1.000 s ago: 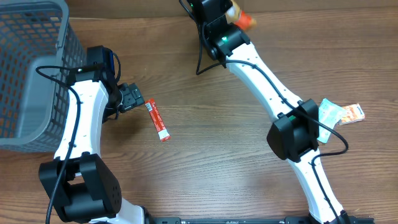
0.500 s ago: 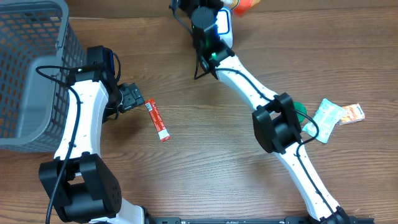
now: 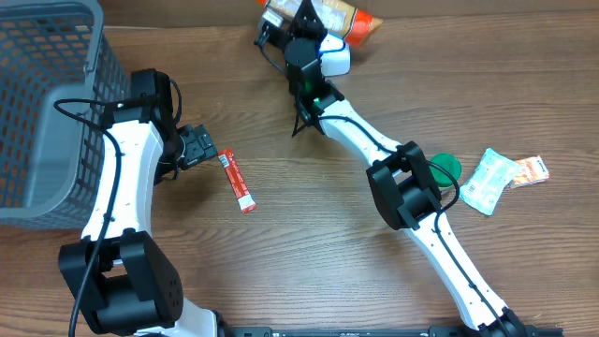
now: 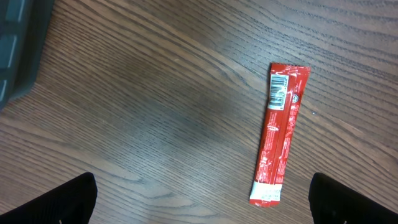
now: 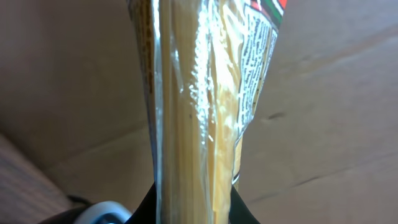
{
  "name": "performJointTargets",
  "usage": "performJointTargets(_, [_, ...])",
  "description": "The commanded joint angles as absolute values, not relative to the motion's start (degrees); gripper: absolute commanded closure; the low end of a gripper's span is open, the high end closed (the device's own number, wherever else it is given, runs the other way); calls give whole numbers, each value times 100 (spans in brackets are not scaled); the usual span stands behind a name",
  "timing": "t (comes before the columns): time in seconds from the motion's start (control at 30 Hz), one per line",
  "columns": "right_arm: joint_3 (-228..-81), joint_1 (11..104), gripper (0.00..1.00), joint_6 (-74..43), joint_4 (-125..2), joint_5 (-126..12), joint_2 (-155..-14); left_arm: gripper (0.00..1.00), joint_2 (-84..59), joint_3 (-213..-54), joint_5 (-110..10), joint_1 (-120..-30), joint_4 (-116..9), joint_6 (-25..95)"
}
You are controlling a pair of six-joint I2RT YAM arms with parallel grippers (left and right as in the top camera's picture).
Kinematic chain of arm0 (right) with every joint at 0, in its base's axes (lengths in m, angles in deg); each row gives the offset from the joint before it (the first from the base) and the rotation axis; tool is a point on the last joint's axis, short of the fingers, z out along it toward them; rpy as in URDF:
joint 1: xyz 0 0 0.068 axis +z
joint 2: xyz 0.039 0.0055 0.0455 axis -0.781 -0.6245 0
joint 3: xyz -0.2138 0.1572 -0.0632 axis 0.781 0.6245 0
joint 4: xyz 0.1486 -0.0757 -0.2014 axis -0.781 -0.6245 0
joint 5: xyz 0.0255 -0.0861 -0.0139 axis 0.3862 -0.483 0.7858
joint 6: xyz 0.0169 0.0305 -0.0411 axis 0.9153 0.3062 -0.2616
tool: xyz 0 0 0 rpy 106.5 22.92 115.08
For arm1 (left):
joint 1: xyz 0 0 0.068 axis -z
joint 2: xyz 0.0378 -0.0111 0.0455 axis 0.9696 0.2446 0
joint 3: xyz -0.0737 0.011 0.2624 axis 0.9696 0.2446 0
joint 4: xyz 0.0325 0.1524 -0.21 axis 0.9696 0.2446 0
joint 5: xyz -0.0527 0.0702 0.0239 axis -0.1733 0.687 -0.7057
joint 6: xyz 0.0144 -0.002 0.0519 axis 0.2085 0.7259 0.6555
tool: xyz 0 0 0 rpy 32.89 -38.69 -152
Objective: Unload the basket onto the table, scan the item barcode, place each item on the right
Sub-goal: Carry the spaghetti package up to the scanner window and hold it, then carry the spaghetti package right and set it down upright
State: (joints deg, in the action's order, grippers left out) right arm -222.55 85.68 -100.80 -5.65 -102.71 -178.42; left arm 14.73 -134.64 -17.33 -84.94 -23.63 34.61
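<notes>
Overhead, the right pincer (image 3: pixel 298 21) reaches to the middle of the far edge of the brown wood-grain surface (image 3: pixel 309 253). It is clenched on a clear plastic pack of pale yellow spaghetti (image 3: pixel 354 21). The right wrist view has that pack (image 5: pixel 193 106) standing up from between the two dark fingers (image 5: pixel 144 205), printed label on its right side and plain brown cardboard (image 5: pixel 68 81) behind it. A white rounded object (image 3: pixel 335 58) sits just beside the pack, on the nearer side.

The left pincer (image 3: pixel 198 147) stands released, jaws wide apart, holding nothing. It is left of the surface's middle, pointing at a slim red stick sachet (image 3: pixel 237 181) that lies flat just beside it. From the left wrist, the sachet (image 4: pixel 280 134) shows a white barcode patch at its far end.

A grey plastic mesh basket (image 3: pixel 42 103) fills the far left corner. Toward the right edge lie a green disc (image 3: pixel 447 167), a green-and-white pouch (image 3: pixel 487 181) and an orange pouch (image 3: pixel 530 170), close together.
</notes>
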Motion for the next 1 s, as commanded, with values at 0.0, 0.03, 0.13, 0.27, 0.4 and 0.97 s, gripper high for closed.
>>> performJointTargets(0.0, [-22491, 8656, 96, -9953, -324, -10282, -17755, 0, 1410, -13523, -1700, -8475, -2369, 3507])
performJointTargets(0.03, [-22491, 8653, 96, -9953, -318, -10282, -17755, 0, 1410, -13523, -1700, -8464, -2369, 3507])
performJointTargets(0.13, [-22491, 8656, 96, -9957, -174, -10341, -17755, 0, 1410, -13523, -1700, -8466, -2369, 3507])
performJointTargets(0.27, [-22491, 8656, 96, -9975, 6, -10350, -17753, 0, 1410, -13523, -1700, -8466, -2369, 3507])
performJointTargets(0.4, [-22493, 8656, 96, -9629, 163, -10476, -17683, 0, 1410, -13523, -1700, -8466, -2369, 3507])
performJointTargets(0.97, [-22493, 8697, 97, -5186, -5846, -11724, -14363, 0, 1410, -13523, -1700, -8459, -2369, 3507])
